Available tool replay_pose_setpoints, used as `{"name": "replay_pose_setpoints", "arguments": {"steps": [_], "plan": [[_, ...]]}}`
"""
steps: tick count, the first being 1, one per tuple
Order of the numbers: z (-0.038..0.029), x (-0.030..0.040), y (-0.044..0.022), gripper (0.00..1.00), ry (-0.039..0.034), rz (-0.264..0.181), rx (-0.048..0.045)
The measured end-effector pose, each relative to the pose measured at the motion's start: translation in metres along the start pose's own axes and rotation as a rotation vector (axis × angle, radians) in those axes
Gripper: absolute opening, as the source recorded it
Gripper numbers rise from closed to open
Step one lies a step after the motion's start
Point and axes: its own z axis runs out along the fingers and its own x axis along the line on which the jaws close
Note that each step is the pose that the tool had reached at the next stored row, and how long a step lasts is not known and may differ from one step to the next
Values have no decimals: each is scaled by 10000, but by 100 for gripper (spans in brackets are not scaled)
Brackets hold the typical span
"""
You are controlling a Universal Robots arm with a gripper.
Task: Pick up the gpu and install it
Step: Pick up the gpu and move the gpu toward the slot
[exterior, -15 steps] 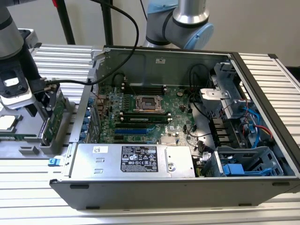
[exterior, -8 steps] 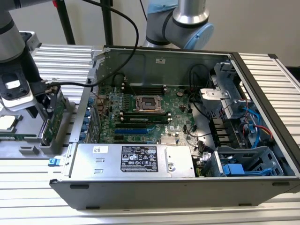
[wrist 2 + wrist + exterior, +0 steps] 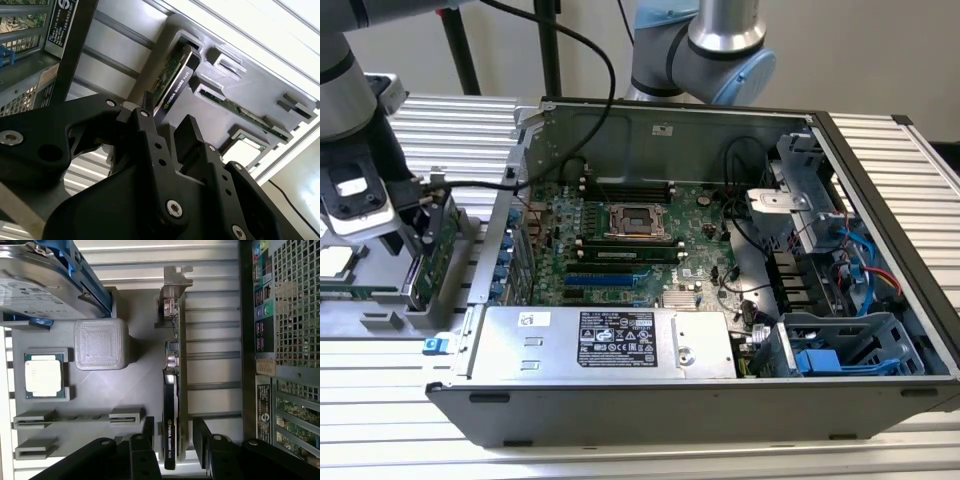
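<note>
An open computer case [image 3: 664, 233] filled the middle of the exterior view. Its green motherboard [image 3: 620, 230] lay flat inside and a silver power supply [image 3: 610, 340] sat at six o'clock from it. A black cable [image 3: 590, 60] looped over the case rim at about eleven o'clock. At nine o'clock from the case, on the exterior view's left, stood a grey holder [image 3: 380, 310]. The case's rear wall [image 3: 290, 315], part of it perforated, rose between the holder and the motherboard.

In the first wrist view the holder also carried a processor chip [image 3: 45, 375] in a square pocket, a grey ribbed block [image 3: 100, 344], a memory stick [image 3: 75, 416] in a narrow slot and a hard drive [image 3: 40, 275] on blue rails.

The gpu [image 3: 440, 250] stood on its long edge in a holder slot just beside the case wall. In the exterior view its long axis ran from about seven o'clock to one o'clock, roughly parallel to that wall. The first wrist view showed it edge-on. Its black cover faced the chip and block, its green board faced the case, and its silver bracket [image 3: 177, 277] was at the end farther from the fingers.

The gripper [image 3: 173, 427] straddled the gpu's other end. Its jaws were much wider than the card, with a clear gap on either side. The gpu was still seated in its slot.
</note>
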Motion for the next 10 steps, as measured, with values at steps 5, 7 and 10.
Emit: {"name": "replay_pose_setpoints", "arguments": {"steps": [5,7,10], "plan": [[40,1,-1,100,0,0,0],[56,1,-1,100,-1,0,-1],[79,2,-2,100,-1,0,-1]]}}
